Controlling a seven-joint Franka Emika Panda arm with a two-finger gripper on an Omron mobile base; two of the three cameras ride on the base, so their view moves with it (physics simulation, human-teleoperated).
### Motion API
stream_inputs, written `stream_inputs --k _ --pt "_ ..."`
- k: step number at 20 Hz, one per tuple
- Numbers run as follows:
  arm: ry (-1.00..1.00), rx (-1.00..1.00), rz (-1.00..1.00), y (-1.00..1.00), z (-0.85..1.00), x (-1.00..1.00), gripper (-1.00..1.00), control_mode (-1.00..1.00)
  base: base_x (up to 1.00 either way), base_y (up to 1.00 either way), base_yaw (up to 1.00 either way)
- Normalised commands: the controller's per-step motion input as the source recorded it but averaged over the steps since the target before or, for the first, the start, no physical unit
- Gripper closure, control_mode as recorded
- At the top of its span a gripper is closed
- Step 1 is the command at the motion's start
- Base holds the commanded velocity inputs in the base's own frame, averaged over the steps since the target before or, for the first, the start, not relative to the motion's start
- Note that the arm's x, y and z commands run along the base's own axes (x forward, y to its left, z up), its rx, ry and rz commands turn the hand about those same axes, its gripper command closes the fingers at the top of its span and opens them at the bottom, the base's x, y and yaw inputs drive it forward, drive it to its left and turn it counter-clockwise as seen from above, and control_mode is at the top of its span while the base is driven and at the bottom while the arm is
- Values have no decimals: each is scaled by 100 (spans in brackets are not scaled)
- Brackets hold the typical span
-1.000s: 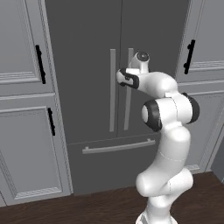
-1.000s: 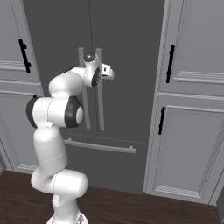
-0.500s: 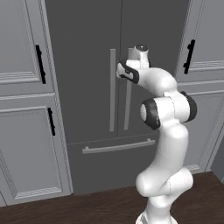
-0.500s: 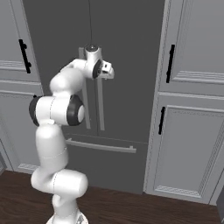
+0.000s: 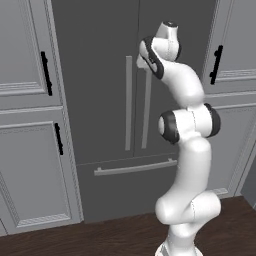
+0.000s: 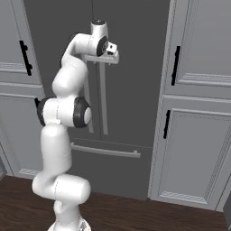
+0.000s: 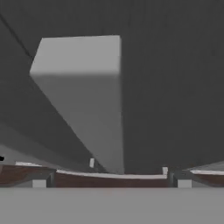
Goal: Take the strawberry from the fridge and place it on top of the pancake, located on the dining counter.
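Here the gripper [image 7: 111, 177] is up high, right in front of the fridge [image 5: 107, 165], near the top of the two long door handles. Its two fingers are spread wide apart and hold nothing. In the hand view one finger tip [image 7: 40, 180] sits at the bottom left and the other at the bottom right, and between them stands one big grey bar, the fridge handle [image 7: 85, 100]. The bar is very close to the hand, and it looks like it lies in the gap between the fingers, but I cannot tell if they touch it.

From the left base view the hand [image 5: 143, 59] is by the top of the right handle [image 5: 147, 110], with the left handle [image 5: 129, 110] just beside it. From the right base view the hand [image 6: 110, 53] is at the top of the handles too.

The fridge doors are shut, with the dark seam running down just beside the hand. Below the hand is the drawer handle [image 5: 135, 167], lying flat across the bottom drawer. Light grey cabinets [image 6: 194, 149] with black handles stand on both sides of the fridge, well away from the hand. The dark wood floor [image 6: 135, 216] is far below
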Motion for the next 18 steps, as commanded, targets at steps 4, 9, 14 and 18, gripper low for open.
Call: stream_inputs --k 4,9,14,18 --pt "-78 -1 0 0 -61 -100 -100 -100 0 0 0" --pt "-46 0 0 13 -82 -89 -100 -100 0 0 0" --pt "-2 0 -3 12 27 15 -100 -100 0 0 0" --pt "0 0 0 0 1 46 -100 -100 0 0 0"
